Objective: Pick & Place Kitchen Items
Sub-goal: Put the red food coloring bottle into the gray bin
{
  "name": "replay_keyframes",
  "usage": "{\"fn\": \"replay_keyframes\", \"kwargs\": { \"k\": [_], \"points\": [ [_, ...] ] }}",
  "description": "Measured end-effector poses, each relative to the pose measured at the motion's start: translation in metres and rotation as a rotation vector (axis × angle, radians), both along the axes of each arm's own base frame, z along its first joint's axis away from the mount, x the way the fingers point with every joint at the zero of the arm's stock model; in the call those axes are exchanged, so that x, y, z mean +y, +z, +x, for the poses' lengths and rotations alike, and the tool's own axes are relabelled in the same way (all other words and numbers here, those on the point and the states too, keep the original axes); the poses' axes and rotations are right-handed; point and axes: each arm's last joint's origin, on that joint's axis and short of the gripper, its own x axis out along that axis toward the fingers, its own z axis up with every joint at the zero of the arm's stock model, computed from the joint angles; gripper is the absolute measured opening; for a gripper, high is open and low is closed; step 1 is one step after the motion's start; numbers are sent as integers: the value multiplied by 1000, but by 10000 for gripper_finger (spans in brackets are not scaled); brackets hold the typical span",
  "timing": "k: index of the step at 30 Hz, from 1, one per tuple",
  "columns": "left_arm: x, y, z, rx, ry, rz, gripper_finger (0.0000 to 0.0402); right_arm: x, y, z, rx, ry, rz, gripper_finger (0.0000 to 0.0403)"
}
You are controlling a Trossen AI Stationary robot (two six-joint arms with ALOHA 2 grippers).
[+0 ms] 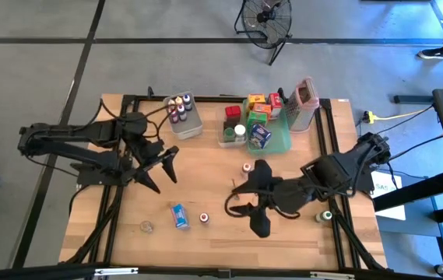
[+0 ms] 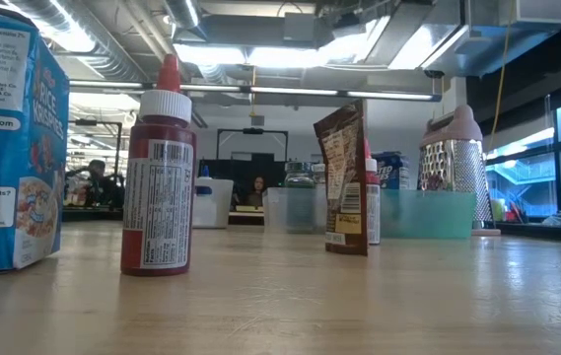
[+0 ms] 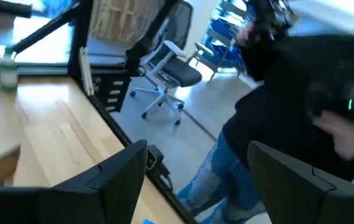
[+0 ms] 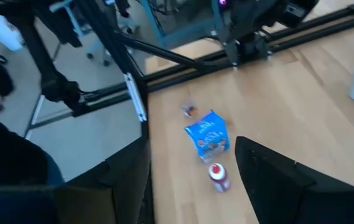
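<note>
Hovering above the middle of the tabletop [image 1: 205,179], the right end effector [image 1: 246,210] has its fingers spread wide and holds nothing; we see its two dark fingers apart in the right wrist view, framing a blue cereal box [image 4: 208,134] and a red-capped bottle [image 4: 218,176] lying on the wood just beside each other. We log the same pair in the high view near the front edge, box [image 1: 178,215] to the left of the bottle [image 1: 204,218]. The left end effector [image 1: 161,169] hangs over the left half of the tabletop, fingers likewise wide and empty. Farther out, one small bottle [image 1: 247,166] stands near the right arm's wrist, and a green-capped jar [image 1: 327,215] sits at the right side. At the back, a clear bin [image 1: 182,115] holds several small bottles, and a teal tray [image 1: 282,141] holds small boxes. A grey grater [image 1: 303,105] with a pink rim rests at the tray's right. In the left wrist view a person in a dark top and jeans [image 3: 288,124] stands past the tabletop edge.
</note>
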Motion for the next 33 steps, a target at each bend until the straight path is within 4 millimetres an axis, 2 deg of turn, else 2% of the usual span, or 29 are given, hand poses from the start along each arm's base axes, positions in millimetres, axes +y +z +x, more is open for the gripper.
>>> {"fn": "replay_keyframes", "kwargs": {
  "k": [3,7,11,14,17,21,25,28,33],
  "points": [
    [-4,0,0,-111,-16,102,268,5,1,-1,-26,-6,-1,238],
    [-4,1,1,-220,105,263,256,9,0,0,-33,-17,-9,238],
    [-2,0,3,-220,321,398,252,10,-2,1,-28,-17,10,238],
    [-5,-2,3,-196,367,422,251,11,-2,1,-19,6,21,238],
    [-15,3,1,-184,351,411,251,11,-4,0,5,37,11,238],
    [-30,20,-3,-227,377,426,251,10,-7,-2,38,86,-50,238],
    [-44,34,-4,-245,453,450,251,8,-13,-5,104,102,-101,238],
    [-55,32,4,-172,486,485,251,9,-14,-7,136,137,-65,238],
    [-80,14,30,-37,488,607,251,23,-14,-16,141,213,-52,238]
  ]
}}
